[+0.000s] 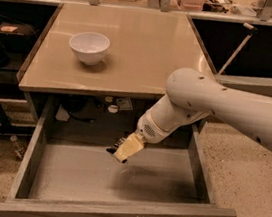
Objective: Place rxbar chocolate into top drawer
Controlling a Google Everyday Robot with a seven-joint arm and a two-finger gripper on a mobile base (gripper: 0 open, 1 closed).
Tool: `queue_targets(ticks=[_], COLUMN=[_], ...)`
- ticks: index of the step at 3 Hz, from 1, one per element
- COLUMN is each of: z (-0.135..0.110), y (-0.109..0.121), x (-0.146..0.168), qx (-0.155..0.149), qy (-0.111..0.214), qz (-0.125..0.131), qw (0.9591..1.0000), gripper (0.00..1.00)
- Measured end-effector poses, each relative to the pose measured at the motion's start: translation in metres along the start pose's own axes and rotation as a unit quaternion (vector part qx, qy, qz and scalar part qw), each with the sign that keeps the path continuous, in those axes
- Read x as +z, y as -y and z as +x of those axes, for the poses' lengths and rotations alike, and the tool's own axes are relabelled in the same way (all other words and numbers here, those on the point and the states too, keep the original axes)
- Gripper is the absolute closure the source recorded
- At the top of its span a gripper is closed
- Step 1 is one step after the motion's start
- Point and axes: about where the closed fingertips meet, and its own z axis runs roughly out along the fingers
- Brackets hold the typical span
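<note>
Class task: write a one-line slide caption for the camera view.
Robot gripper hangs inside the open top drawer; white bowl sits on the tabletop.

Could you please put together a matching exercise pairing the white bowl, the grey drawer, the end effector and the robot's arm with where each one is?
1. white round bowl
2. grey wood-grain top drawer
3. pale end effector
4. white robot arm

A. reaches in from the right
B. pulled open below the tan tabletop
C. over the drawer's inside, near its back
D. on that tabletop's left part

Pairs: 1-D, 2-B, 3-C, 4-A.
</note>
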Motion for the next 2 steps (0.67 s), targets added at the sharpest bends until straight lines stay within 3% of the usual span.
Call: queue_targets(ticks=[2], z=[-0.002], y=[-0.028], x=[0.07], qx=[0.023], qy=[-0.017], qz=[-0.031], qw=[0.9991], gripper=[1.0])
